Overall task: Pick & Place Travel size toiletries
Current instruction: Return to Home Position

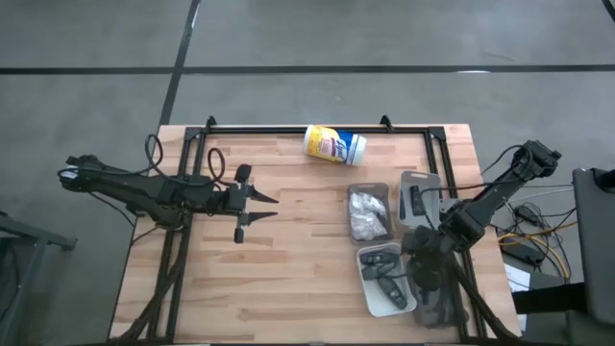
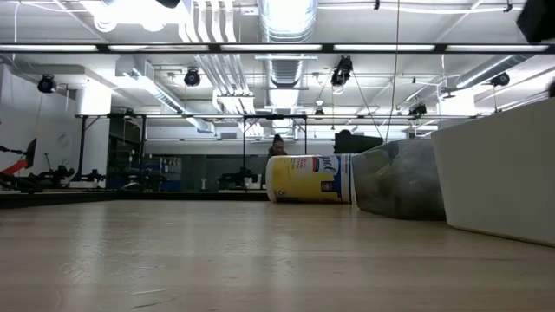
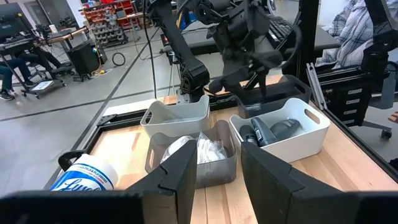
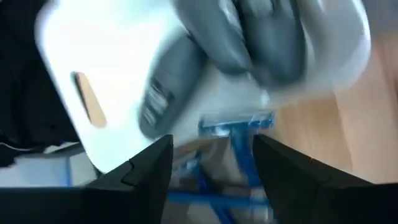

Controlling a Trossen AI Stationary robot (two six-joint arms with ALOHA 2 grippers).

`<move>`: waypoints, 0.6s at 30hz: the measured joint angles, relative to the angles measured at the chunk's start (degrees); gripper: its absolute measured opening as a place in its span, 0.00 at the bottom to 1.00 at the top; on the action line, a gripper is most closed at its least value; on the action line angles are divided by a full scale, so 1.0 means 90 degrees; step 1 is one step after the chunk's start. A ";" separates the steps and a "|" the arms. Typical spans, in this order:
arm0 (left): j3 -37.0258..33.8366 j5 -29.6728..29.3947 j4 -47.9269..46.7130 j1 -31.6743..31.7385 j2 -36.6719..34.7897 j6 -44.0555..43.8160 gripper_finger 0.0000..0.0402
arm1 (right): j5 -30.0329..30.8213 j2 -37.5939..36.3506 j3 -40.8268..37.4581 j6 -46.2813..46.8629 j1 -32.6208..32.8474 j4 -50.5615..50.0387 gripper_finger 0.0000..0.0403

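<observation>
Four trays stand at the table's right. A grey tray holds white crinkly packets, a tray beside it holds a slim black stick, and a white tray holds dark grey tubes. My right gripper hangs over the white tray's right side, tilted down. In its wrist view, my right gripper shows its fingers apart, with a blurred blue razor between them. My left gripper hovers open and empty at mid-table, pointing at the trays. My right gripper stands with its fingers on either side of the blue razor's handle, coming from above at a slant. Blur keeps me from telling whether either finger touches it.
A yellow-and-white canister lies on its side near the far edge. A black frame runs along the table's far edge and sides. Bare wood stretches between the left gripper and the trays. Beyond the table, people sit in the room.
</observation>
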 joint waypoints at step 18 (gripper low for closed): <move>0.0000 -0.0002 0.0059 0.0000 0.0000 0.0015 0.33 | 0.0839 -0.0673 0.0015 -0.2148 -0.0078 0.0721 0.45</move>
